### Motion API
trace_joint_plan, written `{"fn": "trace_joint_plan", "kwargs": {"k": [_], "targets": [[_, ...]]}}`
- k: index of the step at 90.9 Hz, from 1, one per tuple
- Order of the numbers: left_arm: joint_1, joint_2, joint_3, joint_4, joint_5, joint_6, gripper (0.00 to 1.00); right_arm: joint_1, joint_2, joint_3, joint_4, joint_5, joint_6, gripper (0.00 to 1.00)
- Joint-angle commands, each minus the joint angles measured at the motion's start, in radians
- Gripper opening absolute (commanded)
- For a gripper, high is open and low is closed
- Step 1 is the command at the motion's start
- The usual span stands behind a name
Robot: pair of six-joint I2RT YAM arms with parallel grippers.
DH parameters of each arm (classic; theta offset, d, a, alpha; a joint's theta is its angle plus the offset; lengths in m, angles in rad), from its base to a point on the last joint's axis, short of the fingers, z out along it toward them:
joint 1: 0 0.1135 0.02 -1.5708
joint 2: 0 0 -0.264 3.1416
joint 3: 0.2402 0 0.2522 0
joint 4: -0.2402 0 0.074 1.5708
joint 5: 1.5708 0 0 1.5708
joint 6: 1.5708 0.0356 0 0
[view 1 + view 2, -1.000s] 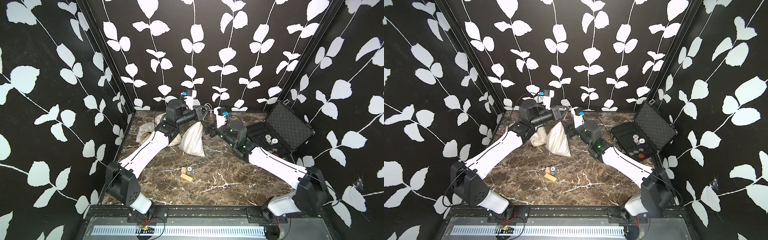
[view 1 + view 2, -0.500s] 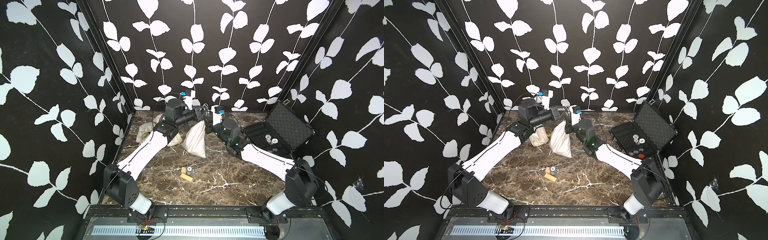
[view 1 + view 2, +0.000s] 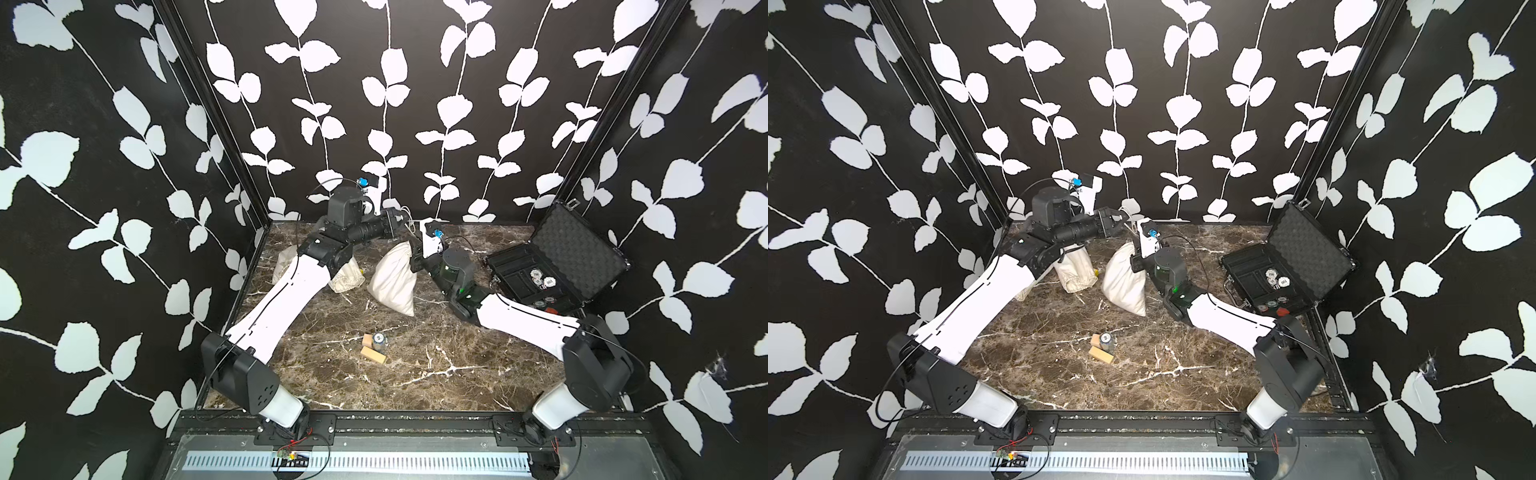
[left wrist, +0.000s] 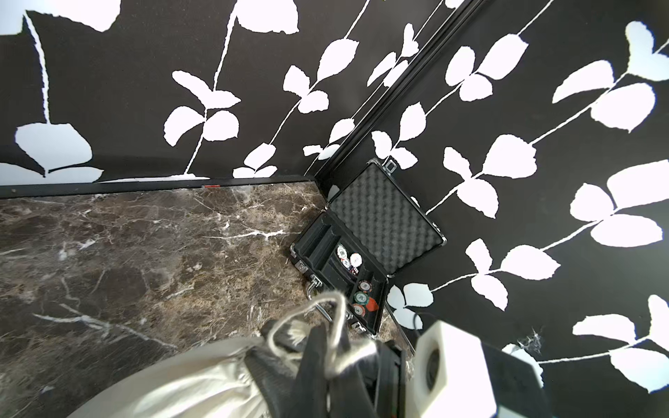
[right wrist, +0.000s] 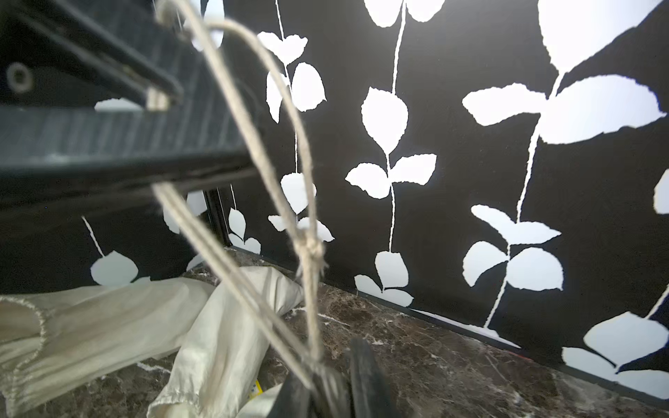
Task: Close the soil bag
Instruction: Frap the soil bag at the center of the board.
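Note:
The soil bag (image 3: pixel 395 278) (image 3: pixel 1125 282) is a white cloth sack standing tilted on the marble table, its neck bunched at the top. My left gripper (image 3: pixel 402 216) (image 3: pixel 1121 218) hangs above the neck, shut on the beige drawstring (image 5: pixel 304 181), which loops past a knot (image 5: pixel 309 249) down to the sack. My right gripper (image 3: pixel 413 253) (image 3: pixel 1133 259) is at the bag's neck, its black fingers (image 5: pixel 365 383) part open around the gathered top where the cords enter. In the left wrist view the sack (image 4: pixel 199 380) and the cord loop (image 4: pixel 325 300) fill the lower edge.
Two more pale cloth bags (image 3: pixel 345 274) (image 3: pixel 286 262) lie behind the left arm. An open black case (image 3: pixel 552 266) with poker chips stands at the right wall. A wooden block (image 3: pixel 372 353) and a small can (image 3: pixel 379 340) lie mid-table.
My right arm has swung left to the bag's neck and its jaws have partly closed there. The left gripper has kept hold of the drawstring, almost still.

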Motion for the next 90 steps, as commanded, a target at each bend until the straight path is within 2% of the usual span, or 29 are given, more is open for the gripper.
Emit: {"fn": "trace_joint_plan", "kwargs": {"k": [1,9,17,33,65,90], "targets": [[0.031,-0.125,0.13,0.25,0.001,0.019,0.0,-0.074,-0.015,-0.017,-0.387,0.121,-0.109,0.21],[0.032,-0.135,0.097,0.272,-0.004,0.007,0.0,-0.117,0.013,0.005,-0.443,0.068,-0.092,0.22],[0.031,-0.138,0.073,0.294,-0.002,-0.009,0.0,-0.139,0.072,0.006,-0.489,0.05,-0.043,0.18],[0.032,-0.131,0.043,0.275,-0.026,0.001,0.0,-0.144,0.139,-0.102,-0.407,0.05,0.055,0.17],[0.039,-0.139,0.051,0.232,-0.066,0.04,0.0,-0.177,0.143,-0.086,-0.431,0.065,0.05,0.15],[0.041,-0.14,-0.044,0.258,-0.058,0.033,0.0,-0.183,0.18,-0.143,-0.401,0.025,0.094,0.15]]}}
